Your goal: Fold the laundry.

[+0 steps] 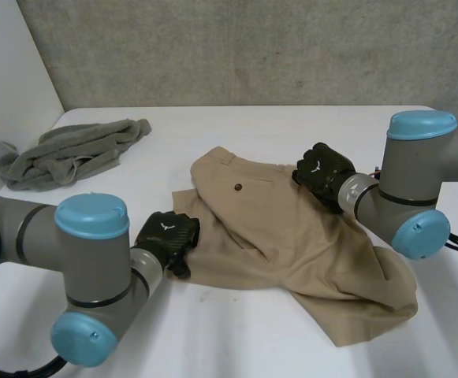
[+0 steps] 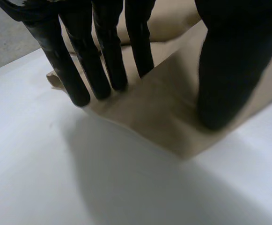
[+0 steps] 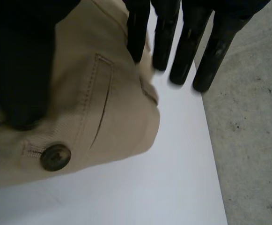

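Centrally on the table (image 1: 236,346) lie the trousers (image 1: 292,244), loosely spread and rumpled, long axis running from the waist at the far middle to the leg ends at the near right. My left hand (image 1: 168,235) rests at their near-left edge. Its fingers (image 2: 105,70) are straight with tips on the cloth margin, its thumb (image 2: 229,70) is set apart on the fabric, and nothing is clasped. My right hand (image 1: 323,169) sits at the far-right edge by the waist, likewise wide. Its fingers (image 3: 185,51) are straight and reach past the hem over bare table, and its thumb (image 3: 18,70) hovers over the cloth beside a pocket (image 3: 100,112) and its button (image 3: 55,157). The two hands face each other across the short axis, so I judge a fold would carry one edge over toward the other, the left hand being nearer the free corner. A towel (image 1: 71,153) lies crumpled well apart at the far left. A small pale mark shows on the back of each hand, but I cannot read it, and I see no label on the cloth.
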`<state>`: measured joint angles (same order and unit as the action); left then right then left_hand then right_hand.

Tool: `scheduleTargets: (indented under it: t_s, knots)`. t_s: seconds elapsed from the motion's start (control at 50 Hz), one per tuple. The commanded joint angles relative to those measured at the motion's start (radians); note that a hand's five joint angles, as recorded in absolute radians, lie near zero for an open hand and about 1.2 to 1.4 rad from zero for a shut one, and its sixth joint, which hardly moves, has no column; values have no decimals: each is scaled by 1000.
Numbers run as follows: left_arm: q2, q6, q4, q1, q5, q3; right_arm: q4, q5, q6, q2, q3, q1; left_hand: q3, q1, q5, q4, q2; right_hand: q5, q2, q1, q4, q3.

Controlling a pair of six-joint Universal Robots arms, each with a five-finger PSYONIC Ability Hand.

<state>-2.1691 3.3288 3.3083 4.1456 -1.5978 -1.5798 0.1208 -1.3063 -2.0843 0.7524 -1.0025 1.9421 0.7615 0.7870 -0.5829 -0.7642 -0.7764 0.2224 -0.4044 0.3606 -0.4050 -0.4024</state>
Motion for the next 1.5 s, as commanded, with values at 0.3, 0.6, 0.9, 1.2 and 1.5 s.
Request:
scheduleTargets:
  t_s: [0.3,0.6,0.9,1.2,1.5]
  knots:
    - [-71,164,111,19,-21,466,-4,-51,-437,11,297,-14,635,609,-639,-632,-620,999,-992,1036,-991,-994]
    - [23,170,246,15,-53,506,198,-59,-496,183,158,-2,635,609,-639,-632,-620,907,-900,944,-899,-902]
    - [376,190,249,-50,28,8,206,5,-338,118,93,0,635,609,-639,-632,-620,-222,230,-186,230,228]
    - [436,189,246,-53,39,-37,166,36,-395,-156,275,49,635,609,-639,-632,-620,-222,230,-186,230,228]
    - [414,181,257,-44,38,26,51,-102,-563,-223,367,58,635,609,-639,-632,-620,999,-992,1036,-991,-994]
